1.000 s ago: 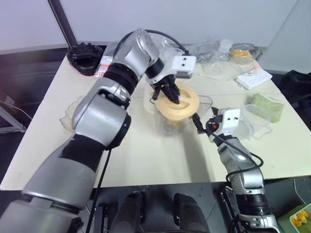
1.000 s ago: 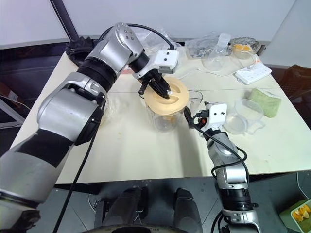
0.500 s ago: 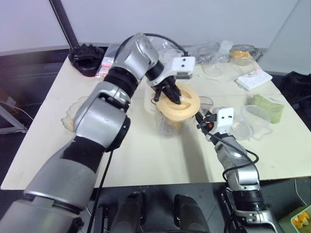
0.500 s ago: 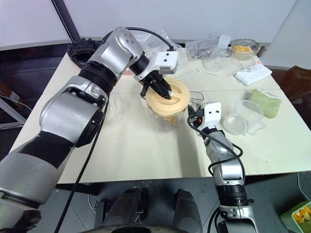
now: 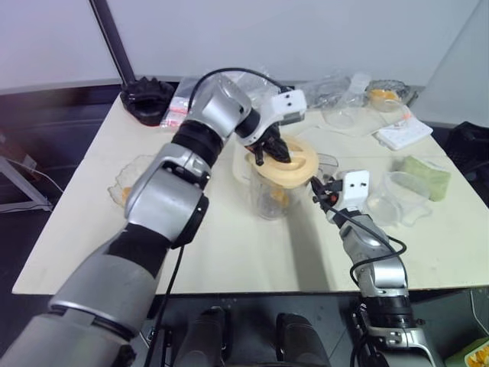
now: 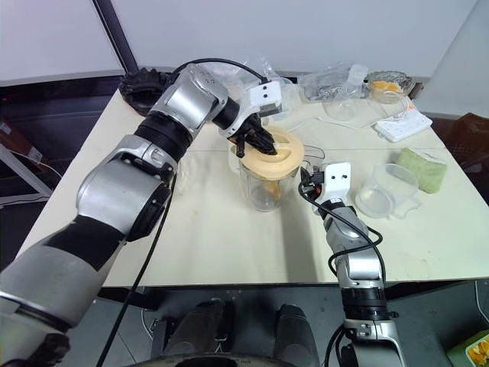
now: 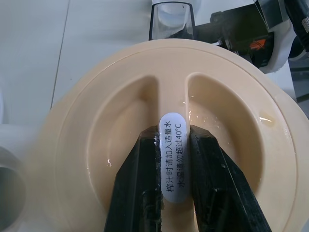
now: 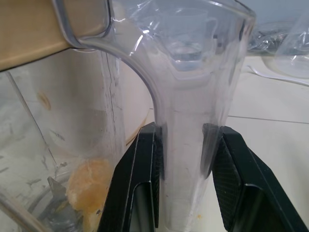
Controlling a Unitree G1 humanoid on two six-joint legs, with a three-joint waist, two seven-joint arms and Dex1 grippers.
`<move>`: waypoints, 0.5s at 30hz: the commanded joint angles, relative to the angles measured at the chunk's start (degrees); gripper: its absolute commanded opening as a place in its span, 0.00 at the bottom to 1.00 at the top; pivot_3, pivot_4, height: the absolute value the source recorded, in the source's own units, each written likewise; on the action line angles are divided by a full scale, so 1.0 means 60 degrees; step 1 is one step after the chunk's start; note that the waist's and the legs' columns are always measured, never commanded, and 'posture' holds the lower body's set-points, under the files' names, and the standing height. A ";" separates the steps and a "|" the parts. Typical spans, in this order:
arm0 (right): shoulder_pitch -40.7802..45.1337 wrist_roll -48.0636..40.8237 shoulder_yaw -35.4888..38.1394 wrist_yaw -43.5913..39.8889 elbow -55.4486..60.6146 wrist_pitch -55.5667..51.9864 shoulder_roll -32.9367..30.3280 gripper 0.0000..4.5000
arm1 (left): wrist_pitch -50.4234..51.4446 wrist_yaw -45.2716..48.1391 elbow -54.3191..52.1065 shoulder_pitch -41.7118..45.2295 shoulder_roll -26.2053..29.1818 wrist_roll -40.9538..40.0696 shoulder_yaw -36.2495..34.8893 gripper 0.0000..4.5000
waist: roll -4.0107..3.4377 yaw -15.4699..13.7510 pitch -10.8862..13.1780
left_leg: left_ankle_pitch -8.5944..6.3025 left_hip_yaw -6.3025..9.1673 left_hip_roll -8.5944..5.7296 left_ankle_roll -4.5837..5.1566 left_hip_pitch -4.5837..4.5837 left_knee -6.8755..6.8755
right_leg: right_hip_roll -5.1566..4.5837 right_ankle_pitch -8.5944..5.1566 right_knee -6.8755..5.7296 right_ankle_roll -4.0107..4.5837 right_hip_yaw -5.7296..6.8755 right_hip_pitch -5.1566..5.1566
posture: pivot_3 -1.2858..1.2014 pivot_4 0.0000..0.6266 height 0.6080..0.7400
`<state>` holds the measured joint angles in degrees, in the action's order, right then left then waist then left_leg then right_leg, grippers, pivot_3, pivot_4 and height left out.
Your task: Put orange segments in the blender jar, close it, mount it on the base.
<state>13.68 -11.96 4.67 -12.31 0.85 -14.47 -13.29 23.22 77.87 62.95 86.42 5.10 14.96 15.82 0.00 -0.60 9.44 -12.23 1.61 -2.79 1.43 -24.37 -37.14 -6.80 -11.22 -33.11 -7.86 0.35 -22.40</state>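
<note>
Right gripper (image 8: 183, 145): a second ago its black fingers stood spread beside the jar; they have now closed on the clear handle (image 8: 186, 121), one finger on each side, pads against the plastic.
Left gripper (image 7: 173, 145): clamped on the raised centre rib of the cream-yellow round plastic lid (image 7: 96, 125), the white oval label showing between its fingers; the grip is unchanged over the last second, while the wrist has rolled.
Blender jar (image 5: 269, 195): large clear plastic pitcher with spout and side handle, standing upright on the cream table (image 5: 229, 252) near its middle, between the two grippers.
Lid position: on top of the jar mouth; it appears slightly tilted, so I judge it not yet fully seated.
Orange segments (image 8: 89, 186): glossy yellow-orange pieces at the bottom of the jar, beside the dark blades.
Meaning for the task: loading appears complete. The new hold on the handle braces the jar so the lid can be pressed or twisted home.
Remaining: finish closing, then mount the jar on the base.
Risk: pressing on a tilted lid could jam it or tip the jar; the handle grip reduces this.
Nearby: a smaller clear plastic cup (image 5: 397, 197) stands well apart, to the right.
</note>
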 commanded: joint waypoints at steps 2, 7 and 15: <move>0.0313 -0.0065 -0.0385 -0.0545 0.0632 0.0379 0.0099 0.20 | 0.0263 -0.0863 0.0343 -0.0770 -0.0090 0.0391 0.0529 0.05 | -0.0017 -0.0011 -0.0012 | 0.0000 0.0003 0.0014 0.0000 0.0006 0.0016 | 0.0004 -0.0007 -0.0009 -0.0004 0.0017 -0.0009 | 0.52 0.24 1.00; 0.0241 -0.0019 -0.0387 -0.0605 0.0627 0.0373 0.0056 0.20 | 0.0595 -0.0630 -0.0217 -0.0518 -0.0111 0.0033 0.0363 0.48 | -0.0002 0.0051 -0.0003 | 0.0002 0.0000 0.0023 0.0000 -0.0004 0.0010 | 0.0008 -0.0007 -0.0012 -0.0004 0.0032 -0.0026 | 0.52 0.24 1.00; 0.0079 0.0056 -0.0311 -0.0711 0.0668 0.0221 -0.0117 0.20 | 0.2485 -0.0296 -0.2217 0.1255 0.0345 -0.1589 -0.1053 0.91 | 0.0007 0.0057 0.0028 | 0.0016 -0.0021 0.0022 0.0021 -0.0022 0.0005 | 0.0019 -0.0024 -0.0049 -0.0005 0.0025 -0.0083 | 0.52 0.24 1.00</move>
<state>13.78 -12.03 4.81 -14.30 1.51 -14.03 -13.55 32.55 77.61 54.97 86.44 6.87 10.75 14.73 0.04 -0.25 9.61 -12.11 1.42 -2.66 1.60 -24.57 -37.11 -6.68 -11.41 -33.45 -7.94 0.45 -22.99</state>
